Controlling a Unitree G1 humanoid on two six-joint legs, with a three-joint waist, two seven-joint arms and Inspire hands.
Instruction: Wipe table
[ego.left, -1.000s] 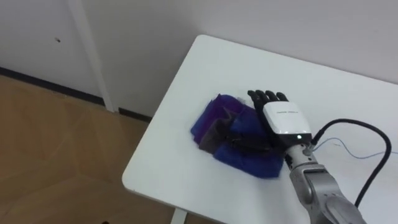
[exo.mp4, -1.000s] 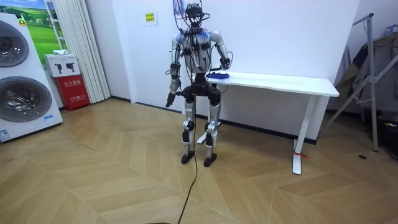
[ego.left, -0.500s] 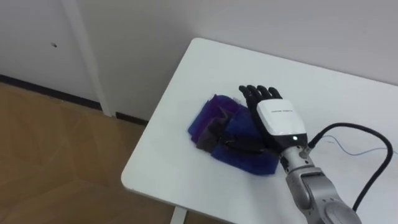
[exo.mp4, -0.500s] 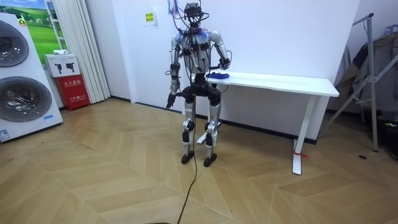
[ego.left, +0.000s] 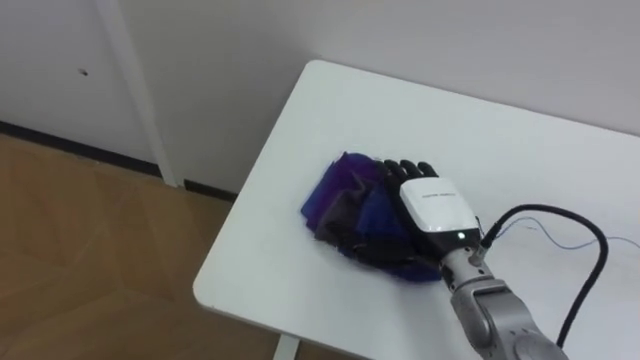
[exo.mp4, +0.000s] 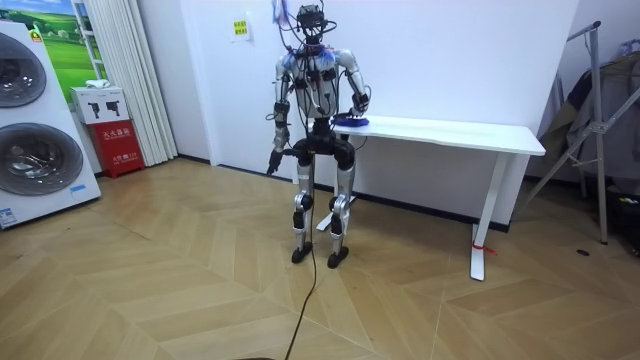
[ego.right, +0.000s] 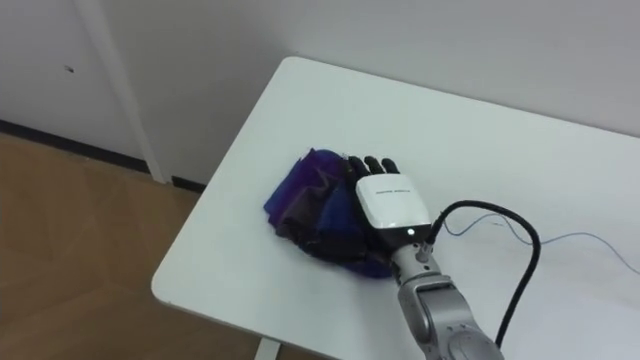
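My right hand (ego.left: 432, 205) lies flat on the purple cloth (ego.left: 345, 205), fingers nearly straight and gripping nothing, near the desk's (ego.left: 400, 110) left end. The cloth's long axis slants from the left edge towards the near edge. The hand has slid back towards the near edge. My left hand (exo.mp4: 272, 160) hangs low.

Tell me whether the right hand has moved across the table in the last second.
Yes. The right hand has slid slightly back toward the near edge of the table, over the purple cloth.
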